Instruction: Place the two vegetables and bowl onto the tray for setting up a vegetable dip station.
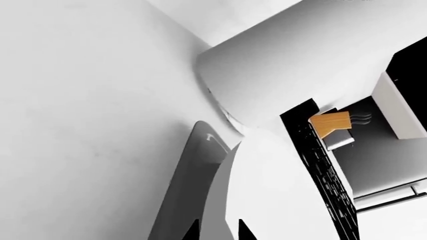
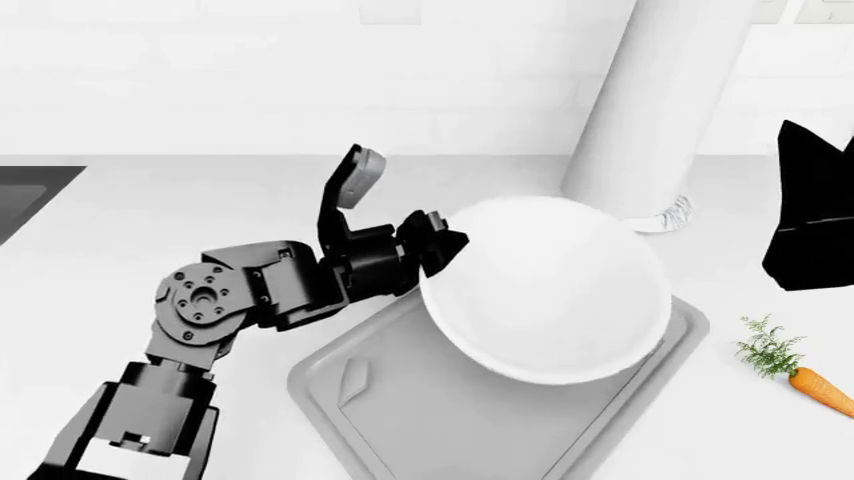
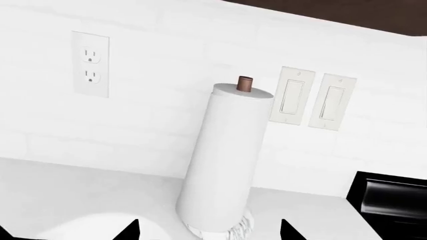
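Observation:
My left gripper [image 2: 447, 245] is shut on the rim of the white bowl [image 2: 547, 290] and holds it tilted above the far part of the light grey tray [image 2: 400, 410]. In the left wrist view the fingertips [image 1: 193, 231] straddle the bowl's edge [image 1: 273, 200], with the tray [image 1: 193, 180] beyond. The orange carrot [image 2: 817, 387] with its green top lies on the counter right of the tray. The cucumber is out of view. My right gripper [image 3: 210, 232] is open and empty, facing the tall white cylinder [image 3: 223, 160].
The tall white cylinder [image 2: 654, 110] stands just behind the bowl. A black shape [image 2: 814, 220] sits at the right edge. The dark sink basin [image 2: 27, 200] is at the far left. A wall with an outlet [image 3: 90, 65] and switches lies behind.

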Controlling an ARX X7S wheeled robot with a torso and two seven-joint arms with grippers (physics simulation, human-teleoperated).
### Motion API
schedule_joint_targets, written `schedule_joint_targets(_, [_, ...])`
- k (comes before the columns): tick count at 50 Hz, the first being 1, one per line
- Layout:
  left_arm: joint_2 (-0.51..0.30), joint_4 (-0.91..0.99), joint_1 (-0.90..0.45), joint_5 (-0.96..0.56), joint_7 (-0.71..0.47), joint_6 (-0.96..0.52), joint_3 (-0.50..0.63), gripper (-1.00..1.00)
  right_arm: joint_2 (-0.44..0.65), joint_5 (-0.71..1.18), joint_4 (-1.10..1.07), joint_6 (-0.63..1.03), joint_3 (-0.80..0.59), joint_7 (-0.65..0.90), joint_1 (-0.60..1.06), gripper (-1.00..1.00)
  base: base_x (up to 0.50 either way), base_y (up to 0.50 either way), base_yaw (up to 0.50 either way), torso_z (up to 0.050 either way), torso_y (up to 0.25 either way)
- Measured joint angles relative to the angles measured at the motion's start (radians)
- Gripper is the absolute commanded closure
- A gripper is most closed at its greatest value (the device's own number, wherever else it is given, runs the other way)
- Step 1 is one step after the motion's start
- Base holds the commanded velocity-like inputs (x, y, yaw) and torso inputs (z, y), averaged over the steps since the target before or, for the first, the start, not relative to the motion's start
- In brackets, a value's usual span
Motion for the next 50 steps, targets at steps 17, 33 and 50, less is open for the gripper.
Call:
schedule_joint_targets(17, [-0.008,-0.001,-0.006,0.016,0.023,0.019,0.017,-1.00,0.011,-0.003,-0.004,-0.009,0.002,-0.006,-0.005,-1.00,0.00,0.00,0.00,0.000,0.000])
schedule_joint_targets(33, [-0.061,0.168,0.003,-0.062,-0.083,-0.001,-0.040,-1.00,0.024,0.002,-0.010,-0.019,0.004,-0.011,-0.014,-1.00,0.00,0.00,0.00,0.000,0.000])
schedule_joint_targets(50, [-0.150,0.440,-0.150,-0.362,-0.558,-0.084,-0.122,-1.00,0.045,0.023,-0.013,-0.021,-0.007,-0.020,-0.031,-1.00,0.00,0.00,0.00,0.000,0.000])
